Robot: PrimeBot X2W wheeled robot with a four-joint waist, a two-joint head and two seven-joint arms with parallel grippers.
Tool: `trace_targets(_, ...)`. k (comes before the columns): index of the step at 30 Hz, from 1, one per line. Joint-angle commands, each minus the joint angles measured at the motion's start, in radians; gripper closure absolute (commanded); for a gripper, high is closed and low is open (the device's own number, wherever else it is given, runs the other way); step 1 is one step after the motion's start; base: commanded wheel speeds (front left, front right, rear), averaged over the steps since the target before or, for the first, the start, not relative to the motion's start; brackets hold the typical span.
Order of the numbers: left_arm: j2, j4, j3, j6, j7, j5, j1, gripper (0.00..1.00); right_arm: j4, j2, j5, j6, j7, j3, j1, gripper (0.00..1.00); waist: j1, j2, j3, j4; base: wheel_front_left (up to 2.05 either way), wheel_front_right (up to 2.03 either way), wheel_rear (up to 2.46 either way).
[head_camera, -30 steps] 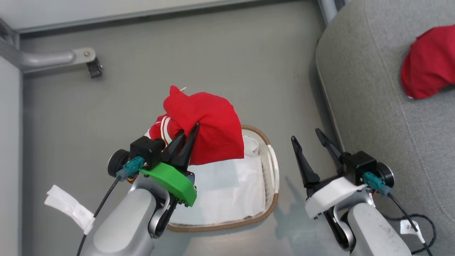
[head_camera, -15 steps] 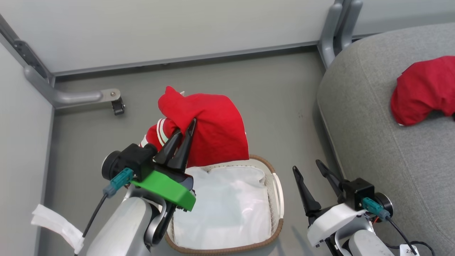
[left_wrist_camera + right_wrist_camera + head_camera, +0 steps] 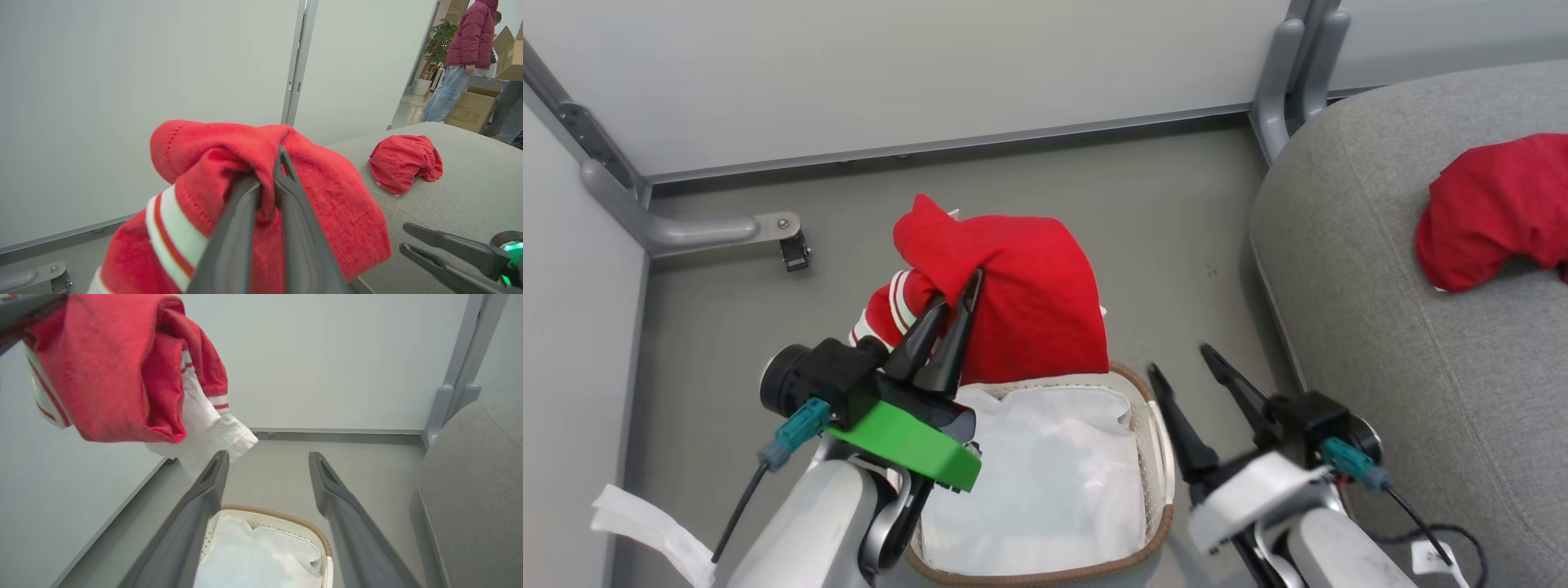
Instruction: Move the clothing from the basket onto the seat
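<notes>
Above the basket (image 3: 1159,433) | left gripper (image 3: 960,287) clamps clothing (image 3: 1029,310) (cuff dangling) | right gripper (image 3: 1178,359) wide

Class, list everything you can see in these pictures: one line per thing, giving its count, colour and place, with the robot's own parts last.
held garment: 1, red with white stripes, hanging clear of the basket
other garment: 1, red, lying on the seat
basket: 1, white with brown rim, on the floor
liner: 1, white, inside the basket
seat: 1, grey, right of the basket
bracket: 1, grey metal, on the floor by the wall
person: 1, dark red jacket and blue jeans, far background, left wrist view
boxes: at least 2, brown, beside the person
left gripper: 1, black, jaws shut on the held garment
right gripper: 1, black, jaws open, between basket and seat
</notes>
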Motion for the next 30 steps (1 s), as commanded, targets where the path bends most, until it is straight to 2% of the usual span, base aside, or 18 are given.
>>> trace_targets(1, -0.006, -0.009, -0.006, -0.002, 0.0, 0.013, 0.006, 1.0, -0.007, -0.003, 0.021, -0.001, 0.0, 0.034, -0.026, 0.0, 0.0001, 0.0, 0.003, 0.004, 0.0, 0.0, 0.0)
trace_targets(6, -0.015, -0.02, -0.036, -0.003, 0.0, 0.013, -0.004, 1.0, -0.029, -0.011, 0.088, -0.001, 0.0, 0.15, -0.125, 0.0, 0.0001, 0.0, 0.008, 0.02, 0.0, 0.0, 0.0)
trace_targets(10, -0.024, -0.025, -0.054, -0.002, 0.0, 0.011, -0.018, 1.0, -0.027, -0.03, 0.122, -0.001, 0.0, 0.194, -0.183, 0.0, 0.0001, 0.0, 0.011, 0.035, 0.0, 0.0, 0.0)
trace_targets(21, -0.029, -0.051, -0.127, -0.003, 0.0, -0.007, -0.042, 1.0, 0.059, -0.028, 0.165, -0.001, 0.0, 0.234, -0.262, 0.0, 0.0001, 0.0, 0.018, 0.074, 0.0, 0.0, 0.0)
trace_targets(30, -0.022, -0.078, -0.227, -0.003, 0.0, -0.058, -0.066, 1.0, 0.112, -0.034, 0.179, -0.001, 0.0, 0.276, -0.316, 0.0, 0.0001, 0.0, 0.019, 0.112, 0.0, 0.0, 0.0)
